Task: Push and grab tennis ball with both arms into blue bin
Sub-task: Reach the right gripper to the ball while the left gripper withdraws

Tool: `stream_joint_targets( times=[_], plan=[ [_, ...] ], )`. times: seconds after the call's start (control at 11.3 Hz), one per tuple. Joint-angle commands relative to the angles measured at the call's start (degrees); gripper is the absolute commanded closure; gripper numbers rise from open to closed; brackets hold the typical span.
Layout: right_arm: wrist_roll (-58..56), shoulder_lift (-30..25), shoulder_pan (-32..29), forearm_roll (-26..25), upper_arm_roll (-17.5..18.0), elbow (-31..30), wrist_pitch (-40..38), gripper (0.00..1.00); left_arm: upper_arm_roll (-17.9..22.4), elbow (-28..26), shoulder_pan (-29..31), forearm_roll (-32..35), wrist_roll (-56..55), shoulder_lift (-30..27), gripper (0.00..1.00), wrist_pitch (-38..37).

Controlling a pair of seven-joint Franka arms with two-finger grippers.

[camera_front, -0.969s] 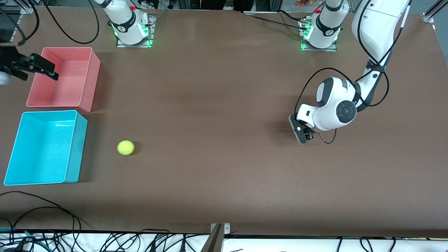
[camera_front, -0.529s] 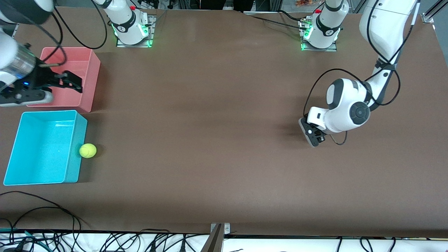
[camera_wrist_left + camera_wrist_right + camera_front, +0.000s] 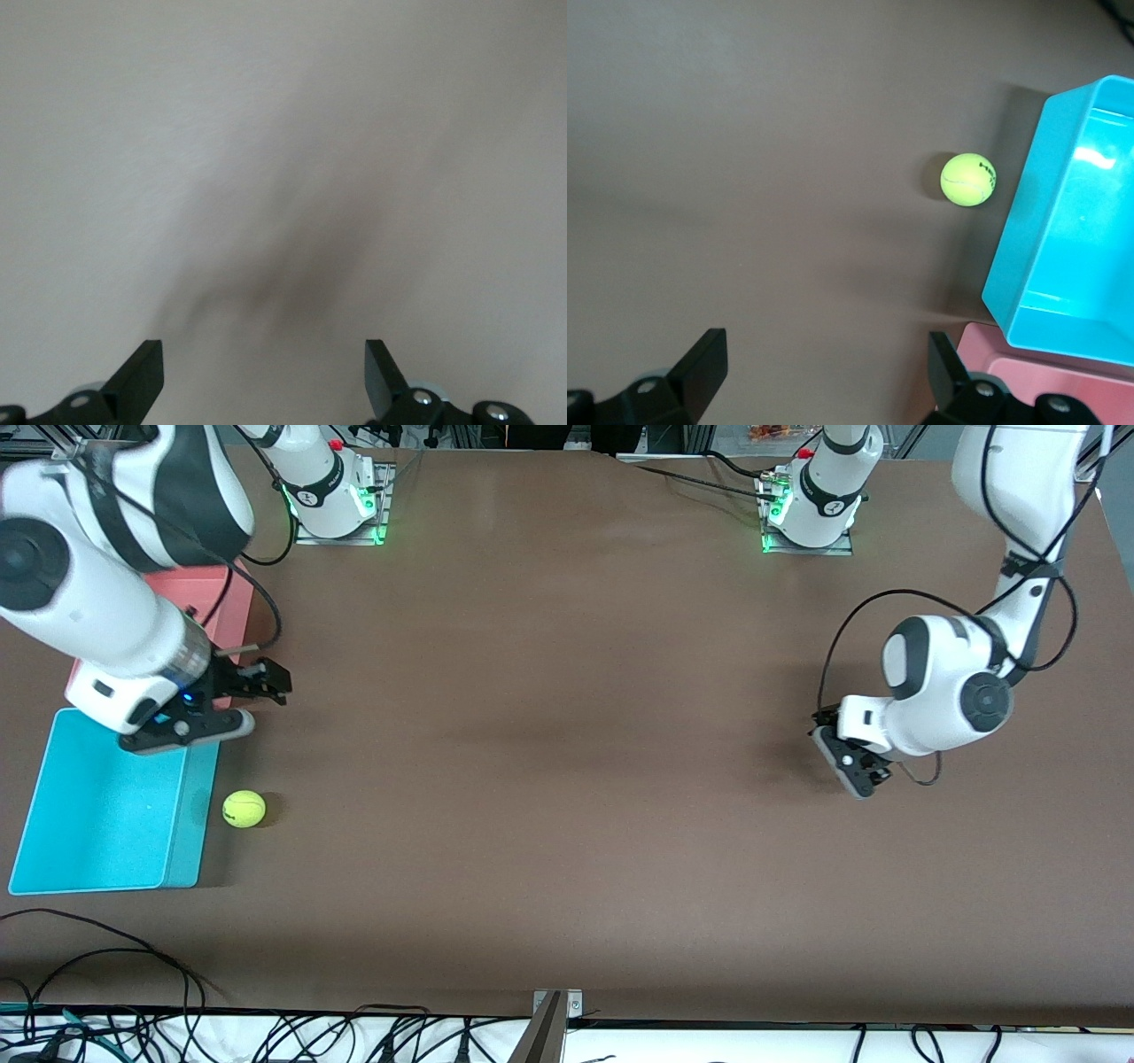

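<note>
Brown matte tabletop [image 3: 549,691] carries a bright cyan-blue rectangular plastic bin [image 3: 106,841] at the right arm's end. Small fuzzy yellow-green tennis ball [image 3: 244,809] rests on the table just beside the bin's wall, outside it. Right gripper [image 3: 266,677], fingers spread and empty, hovers near the bin's corner. Left gripper [image 3: 858,775], fingers apart and empty, hangs low over bare table.

Both arms reaching out over the desk, each with nothing in its grasp.

The right arm comes down from its base and bends forward, its right gripper [image 3: 266,682] hanging over the desk [image 3: 549,779] with fingers [image 3: 700,363] spread wide. The left arm folds at the elbow toward its own end of the desk, wrist tilted down, and the left gripper [image 3: 855,775] sits just above the surface, its fingers [image 3: 142,376] parted too.
</note>
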Motion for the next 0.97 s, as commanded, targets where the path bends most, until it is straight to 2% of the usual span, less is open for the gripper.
stream_joint_targets(
  times=[0.0,0.18,0.35,0.53,0.7,0.88],
  plan=[
    [-0.64,5.35,0.33,-8.4,-0.03,0.53,3.55,0.0,3.2,-1.85,0.96,-0.65,1.79,-10.47,0.0,-2.44],
    [-1.08,8.25,-0.02,-11.06,-0.11,0.53,4.44,0.0,5.67,1.13,0.88,-0.47,1.44,-13.39,0.0,-7.27],
    [-3.36,11.76,-1.24,-12.2,-0.99,0.53,8.2,0.0,6.9,3.32,0.79,3.55,1.09,-16.2,0.0,-11.75],
    [-6.34,15.81,-3.7,-13.53,-1.52,0.27,14.96,0.0,8.48,9.98,0.7,4.63,-2.94,-16.75,0.0,-20.6],
    [-8.03,18.97,-5.81,-13.79,-1.52,0.27,20.07,0.0,8.58,17.8,0.7,5.15,-4.01,-17.09,0.0,-29.75],
    [-8.47,21.35,-7.74,-14.06,-1.52,0.0,24.2,0.0,8.4,23.35,0.44,6.91,-6.19,-18.06,0.0,-36.61]
  ],
)
